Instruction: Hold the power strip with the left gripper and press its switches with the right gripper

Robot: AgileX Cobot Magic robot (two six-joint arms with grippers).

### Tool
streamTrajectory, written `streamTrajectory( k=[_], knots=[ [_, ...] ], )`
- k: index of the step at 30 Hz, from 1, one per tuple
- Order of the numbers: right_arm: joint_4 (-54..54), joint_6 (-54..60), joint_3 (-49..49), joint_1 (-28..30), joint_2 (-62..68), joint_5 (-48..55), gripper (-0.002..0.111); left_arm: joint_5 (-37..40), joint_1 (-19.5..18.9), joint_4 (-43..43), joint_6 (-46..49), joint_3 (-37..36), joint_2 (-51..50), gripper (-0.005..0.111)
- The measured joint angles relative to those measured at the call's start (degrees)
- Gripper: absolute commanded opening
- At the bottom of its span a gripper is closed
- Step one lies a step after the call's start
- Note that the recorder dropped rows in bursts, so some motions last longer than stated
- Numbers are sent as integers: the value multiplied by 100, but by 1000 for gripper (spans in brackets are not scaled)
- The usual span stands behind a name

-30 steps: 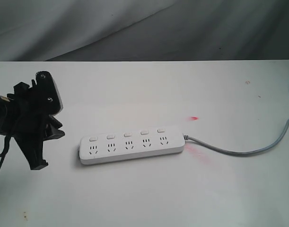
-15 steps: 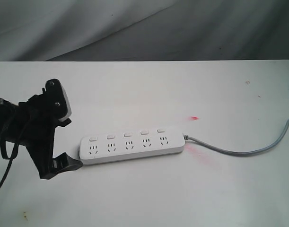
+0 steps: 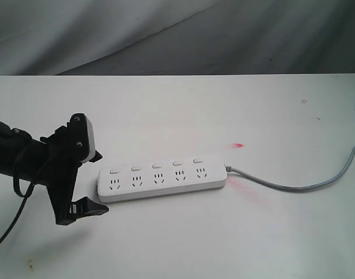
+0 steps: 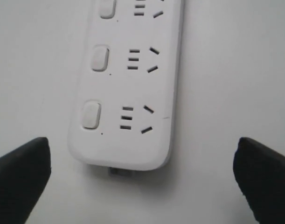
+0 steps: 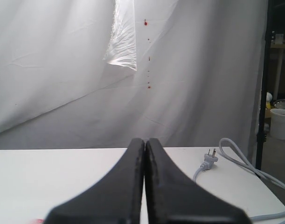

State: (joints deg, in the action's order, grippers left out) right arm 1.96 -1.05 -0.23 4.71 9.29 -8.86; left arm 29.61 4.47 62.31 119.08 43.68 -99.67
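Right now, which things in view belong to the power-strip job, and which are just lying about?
Job: power strip, switches, grey cord, left claw, right claw.
Lying about: red stain, white bucket, backdrop sheet.

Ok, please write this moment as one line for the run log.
left gripper: jaws open, astride power strip end, no contact | right gripper: jaws shut, away from strip | switches: untouched

The left gripper is an angular matt black claw on a stubby black arm, carrying a small black block with a thin pale grey rim. Below that block a thin black cable loops off the arm. The right gripper has two smooth, black, tapering fingers.
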Motion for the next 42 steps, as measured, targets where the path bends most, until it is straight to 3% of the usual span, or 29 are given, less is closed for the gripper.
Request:
streamTrajectory(
  k=[14,42],
  knots=[
    [0,0,0,0,0,0,0,42,-47,63,50,606,-757,104],
    [0,0,0,0,0,0,0,316,-104,-314,28,669,-1143,104]
  ],
)
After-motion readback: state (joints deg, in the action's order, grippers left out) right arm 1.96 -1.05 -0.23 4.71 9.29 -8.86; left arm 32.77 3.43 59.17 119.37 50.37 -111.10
